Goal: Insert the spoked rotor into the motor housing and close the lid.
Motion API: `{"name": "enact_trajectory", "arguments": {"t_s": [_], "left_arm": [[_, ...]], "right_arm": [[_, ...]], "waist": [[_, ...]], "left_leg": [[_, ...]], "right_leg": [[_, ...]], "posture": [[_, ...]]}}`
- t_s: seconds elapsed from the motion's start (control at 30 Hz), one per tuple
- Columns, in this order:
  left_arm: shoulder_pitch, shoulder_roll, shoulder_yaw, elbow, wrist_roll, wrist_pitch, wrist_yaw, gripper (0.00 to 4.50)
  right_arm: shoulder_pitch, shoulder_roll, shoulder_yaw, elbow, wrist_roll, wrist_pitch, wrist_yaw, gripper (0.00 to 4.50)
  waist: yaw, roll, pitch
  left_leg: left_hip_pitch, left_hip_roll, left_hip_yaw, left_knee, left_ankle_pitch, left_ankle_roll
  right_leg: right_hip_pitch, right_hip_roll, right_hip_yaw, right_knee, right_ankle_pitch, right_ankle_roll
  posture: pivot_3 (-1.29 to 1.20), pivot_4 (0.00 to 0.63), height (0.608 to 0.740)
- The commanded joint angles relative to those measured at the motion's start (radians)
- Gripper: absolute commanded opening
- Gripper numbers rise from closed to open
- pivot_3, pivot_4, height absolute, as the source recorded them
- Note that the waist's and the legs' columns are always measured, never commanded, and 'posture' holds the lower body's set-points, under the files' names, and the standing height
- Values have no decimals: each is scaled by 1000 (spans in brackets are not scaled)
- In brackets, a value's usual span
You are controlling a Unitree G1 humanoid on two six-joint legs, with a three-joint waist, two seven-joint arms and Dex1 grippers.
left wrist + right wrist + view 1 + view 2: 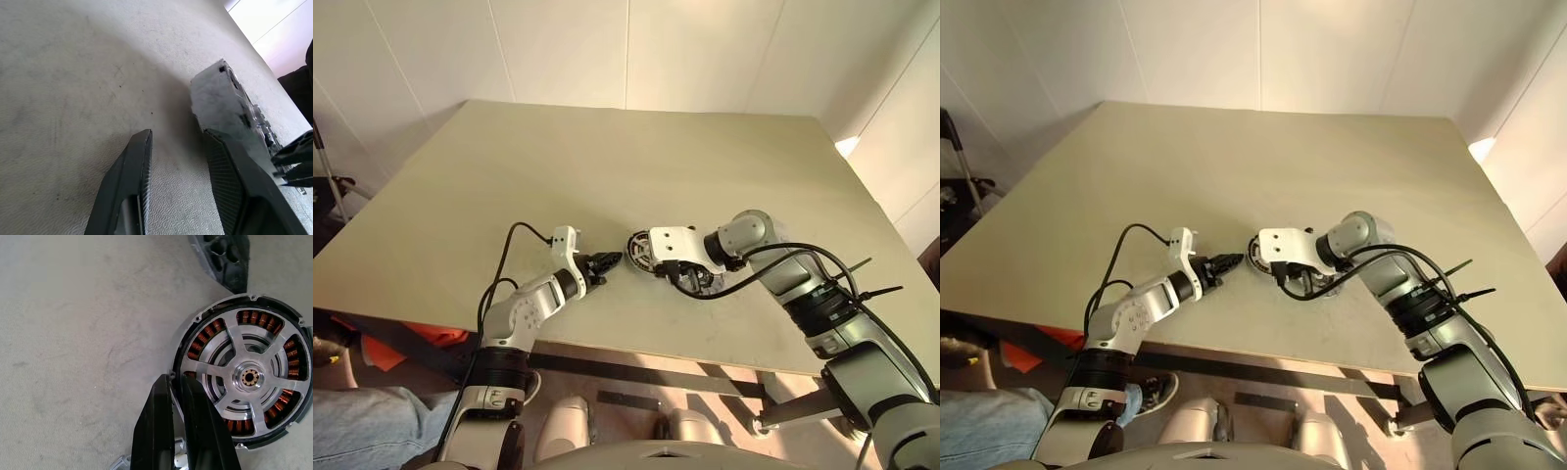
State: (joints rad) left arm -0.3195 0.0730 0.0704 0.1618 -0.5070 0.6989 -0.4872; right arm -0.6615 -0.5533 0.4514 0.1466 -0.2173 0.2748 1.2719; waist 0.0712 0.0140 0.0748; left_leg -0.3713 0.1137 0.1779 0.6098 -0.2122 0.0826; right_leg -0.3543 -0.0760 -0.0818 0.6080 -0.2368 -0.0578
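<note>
Clearly, one motor housing (247,374) holds one spoked rotor (250,378).

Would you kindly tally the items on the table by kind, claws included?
Silver-rimmed round motor housing with coppery windings: 1
Silver-spoked round rotor seated inside it: 1
Round grey metal part half hidden under the right arm: 1
Black two-fingered claws, left claw and right claw: 2
Total: 5

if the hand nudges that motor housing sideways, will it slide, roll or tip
Probably slide. The motor housing lies flat on the table, wide and low, so tipping or rolling seems unlikely. Its metal rim and copper windings suggest it is stiff and heavy for its size, so it may resist a light nudge.
</note>
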Motion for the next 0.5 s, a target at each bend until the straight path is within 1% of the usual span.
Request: {"name": "enact_trajectory", "arguments": {"t_s": [0.03,0.23,0.27,0.37,0.43,0.5], "left_arm": [[11,11,4,-15,1,5,8,1770],[16,21,13,-26,-3,9,12,1770],[16,21,12,-25,-3,9,13,1770],[12,20,12,-23,-4,10,13,1770],[9,19,9,-22,-5,11,11,1770],[8,19,7,-21,-5,12,8,1770]], "right_arm": [[-33,24,-1,-27,2,31,-28,9],[-34,45,1,-56,16,74,-27,9],[-33,47,-2,-58,17,79,-31,695],[-29,50,-30,-103,53,96,-30,1643],[-35,60,-67,-152,100,169,-32,2329],[-41,60,-100,-195,138,234,-38,2329]], "waist": [[0,0,0],[-3,0,0],[-3,0,0],[-2,0,0],[-1,0,0],[0,0,0]], "left_leg": [[0,0,0,0,0,0],[2,0,0,-3,2,-3],[3,0,0,-4,2,-3],[3,0,0,-6,3,-4],[3,0,0,-6,3,-4],[2,0,0,-6,3,-4]], "right_leg": [[0,0,0,0,0,0],[0,0,0,0,0,0],[0,0,0,0,0,0],[0,1,0,0,0,0],[-1,1,0,-1,0,0],[-1,1,0,-1,0,0]], "posture": [[0,0,740],[0,0,740],[0,0,740],[0,0,740],[0,0,740],[0,0,740]]}}
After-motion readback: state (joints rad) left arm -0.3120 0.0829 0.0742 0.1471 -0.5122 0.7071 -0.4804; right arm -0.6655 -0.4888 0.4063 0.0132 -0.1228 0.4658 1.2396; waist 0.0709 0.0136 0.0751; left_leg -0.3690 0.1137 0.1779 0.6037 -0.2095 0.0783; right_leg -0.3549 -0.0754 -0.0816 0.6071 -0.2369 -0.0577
